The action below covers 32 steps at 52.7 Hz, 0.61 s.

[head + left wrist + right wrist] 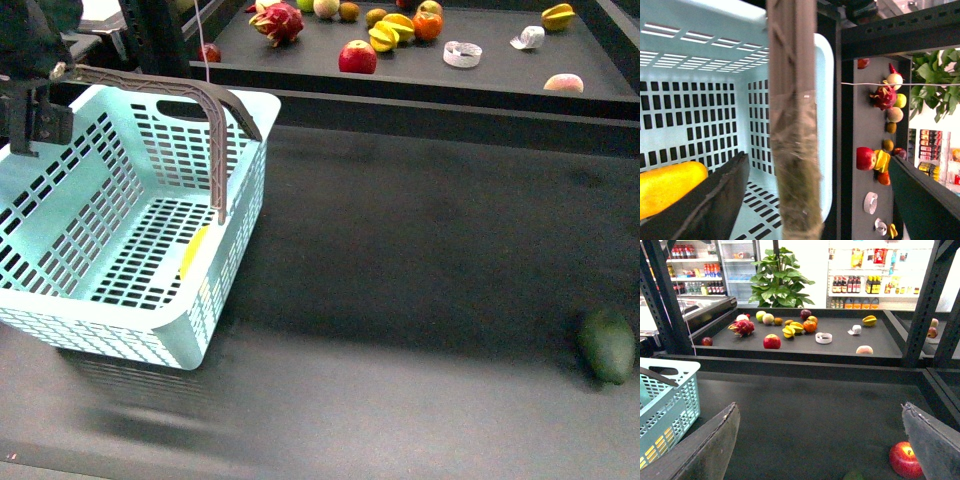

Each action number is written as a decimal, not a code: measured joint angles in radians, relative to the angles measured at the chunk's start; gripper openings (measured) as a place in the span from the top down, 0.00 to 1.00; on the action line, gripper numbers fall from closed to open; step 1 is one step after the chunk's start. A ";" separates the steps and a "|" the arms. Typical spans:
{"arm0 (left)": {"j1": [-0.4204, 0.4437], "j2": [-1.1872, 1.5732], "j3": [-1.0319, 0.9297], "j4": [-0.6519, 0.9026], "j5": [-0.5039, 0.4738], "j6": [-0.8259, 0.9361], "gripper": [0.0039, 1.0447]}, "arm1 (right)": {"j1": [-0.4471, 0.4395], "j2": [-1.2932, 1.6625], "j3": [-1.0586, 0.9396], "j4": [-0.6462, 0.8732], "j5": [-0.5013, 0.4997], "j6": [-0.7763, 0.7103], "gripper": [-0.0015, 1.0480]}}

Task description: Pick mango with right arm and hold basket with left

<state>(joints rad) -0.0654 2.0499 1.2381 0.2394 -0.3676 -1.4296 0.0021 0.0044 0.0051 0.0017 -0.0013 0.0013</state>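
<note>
1. Nearest you on the dark table (400,300), the basket (60,290) sits at the left, tilted, with its near-right corner low
2. The mango (194,252) lies inside the basket on the slotted floor, against the right wall; in the left wrist view it shows as a yellow-orange body (667,187) behind one black finger (710,205)
3. Your left gripper (35,100) is at the basket's far-left rim, where the brown-grey handle (215,140) begins; the handle (795,125) runs through the left wrist view between the fingers, but the gripper is still open round it, with a gap on either side
4. At the right, near the table's edge, a dark green fruit (606,345) lies well apart from the basket
5. Your right gripper (822,450) hangs over bare table with its fingers (710,450) spread wide and nothing between them; a red apple (905,460) lies just beside the other finger
6. Farthest off, the raised tray (500,75) holds a red apple (357,57), a dragon fruit (278,22), star fruits (388,34) and tape rolls (462,53)
</note>
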 joint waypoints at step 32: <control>0.111 -0.505 -0.476 0.132 -0.021 0.377 0.05 | 0.000 0.000 0.000 0.000 0.000 0.000 0.08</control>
<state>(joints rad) 0.0456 1.5448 0.7624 0.3714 -0.3889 -1.0527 0.0021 0.0044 0.0051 0.0017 -0.0013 0.0013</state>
